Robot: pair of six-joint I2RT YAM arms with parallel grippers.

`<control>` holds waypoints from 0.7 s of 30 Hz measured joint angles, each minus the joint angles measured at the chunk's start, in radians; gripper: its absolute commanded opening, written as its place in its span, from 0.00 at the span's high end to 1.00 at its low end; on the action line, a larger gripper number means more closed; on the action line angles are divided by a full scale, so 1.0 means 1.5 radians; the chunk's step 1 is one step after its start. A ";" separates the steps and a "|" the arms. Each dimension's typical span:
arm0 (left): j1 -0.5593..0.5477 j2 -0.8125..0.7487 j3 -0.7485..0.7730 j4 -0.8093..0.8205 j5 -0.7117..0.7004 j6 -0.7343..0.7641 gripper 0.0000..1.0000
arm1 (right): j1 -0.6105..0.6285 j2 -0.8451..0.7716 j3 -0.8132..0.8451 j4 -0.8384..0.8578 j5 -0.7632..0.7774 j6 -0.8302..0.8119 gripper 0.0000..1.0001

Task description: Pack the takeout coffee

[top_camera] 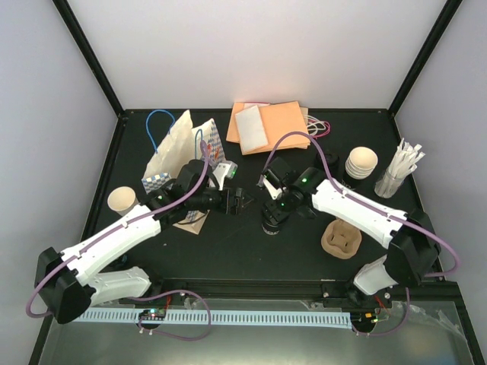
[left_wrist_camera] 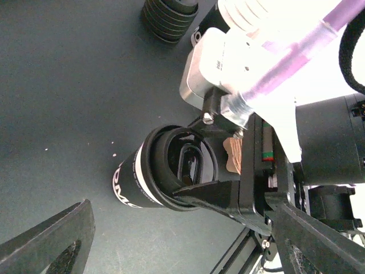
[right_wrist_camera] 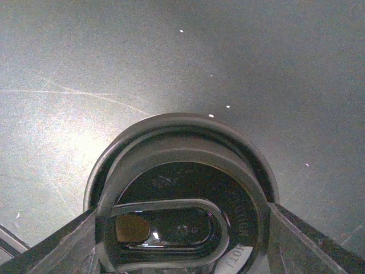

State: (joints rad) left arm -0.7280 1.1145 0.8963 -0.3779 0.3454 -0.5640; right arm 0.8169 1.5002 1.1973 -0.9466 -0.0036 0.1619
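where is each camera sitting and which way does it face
top external: above and behind the bases, looking down on the table; both arms show, left gripper open, right gripper shut on the cup.
left wrist: beside the cup, looking down at it and the right gripper; own fingers at the bottom corners.
right wrist: straight above the lid; own fingers flank it.
shared: all three show the cup.
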 measured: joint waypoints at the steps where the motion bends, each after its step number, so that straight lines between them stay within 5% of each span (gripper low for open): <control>1: 0.000 0.003 0.000 0.001 0.000 -0.001 0.13 | 0.001 -0.005 -0.006 0.003 0.000 0.002 0.34; 21: 0.000 0.017 -0.036 0.032 0.006 -0.039 0.21 | 0.039 -0.034 -0.055 0.065 0.054 0.050 0.34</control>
State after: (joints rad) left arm -0.7280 1.1397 0.8425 -0.3298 0.3550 -0.6231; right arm 0.8749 1.4498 1.1141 -0.8494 0.0776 0.2375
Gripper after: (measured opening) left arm 0.798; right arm 0.712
